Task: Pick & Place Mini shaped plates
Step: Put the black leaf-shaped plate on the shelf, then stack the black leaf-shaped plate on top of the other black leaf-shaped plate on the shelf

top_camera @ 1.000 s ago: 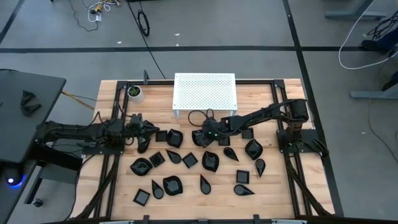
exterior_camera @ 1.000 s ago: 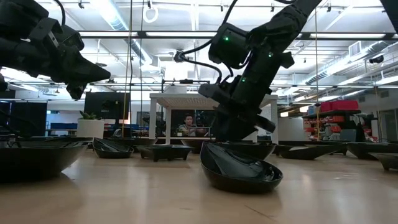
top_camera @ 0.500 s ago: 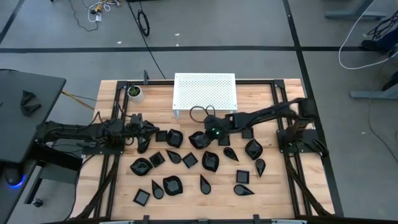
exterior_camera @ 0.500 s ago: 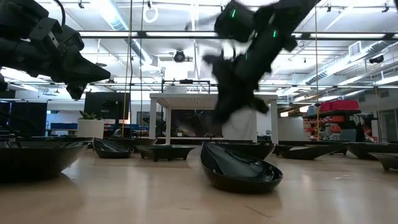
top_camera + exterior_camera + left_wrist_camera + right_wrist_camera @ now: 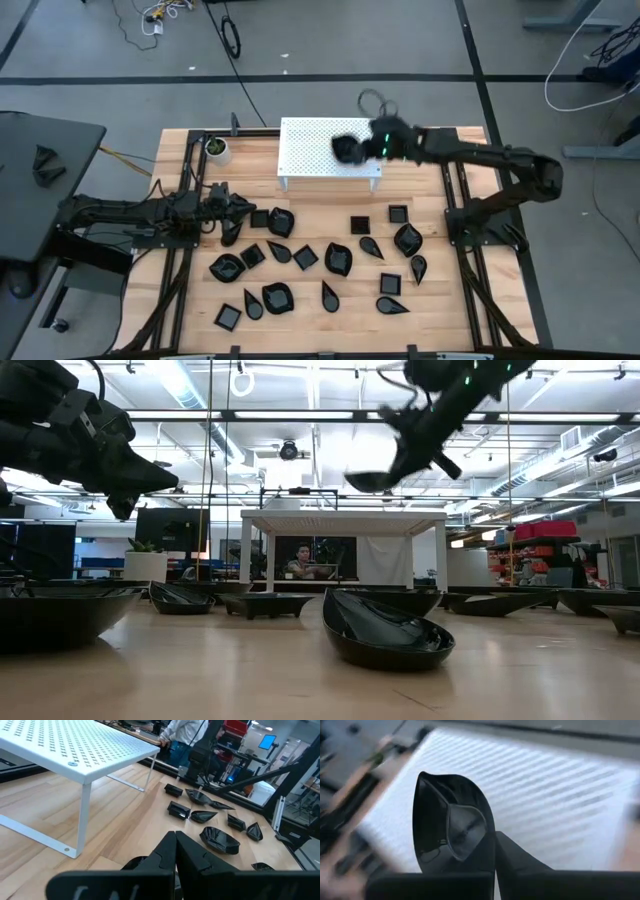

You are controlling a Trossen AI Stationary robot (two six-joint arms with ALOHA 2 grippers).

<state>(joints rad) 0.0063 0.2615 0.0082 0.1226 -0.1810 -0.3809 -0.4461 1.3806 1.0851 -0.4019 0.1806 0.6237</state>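
Note:
Many glossy black mini shaped plates lie on the wooden table's middle and near part, each resting on its base. My right gripper is shut on one black shell-shaped plate, held high over the white perforated stand. The low view shows this plate above the stand's top. My left gripper waits at the table's left, shut with nothing between its fingers. My right gripper pinches the plate's rim between its two fingers, at one side of the plate. The fingers slant down from the table's right. The plate is lifted clear above the stand and hangs tilted, its hollow side facing the wrist camera.
A small white cup with a plant stands at the far left corner. Black rails run along both sides of the table. A person sits beyond the table, seen under the stand.
My right gripper has taken a plate from the table's middle, risen and swung toward the far edge. It now holds the plate over the white stand's right part, lifted clear. The other plates lie as before.

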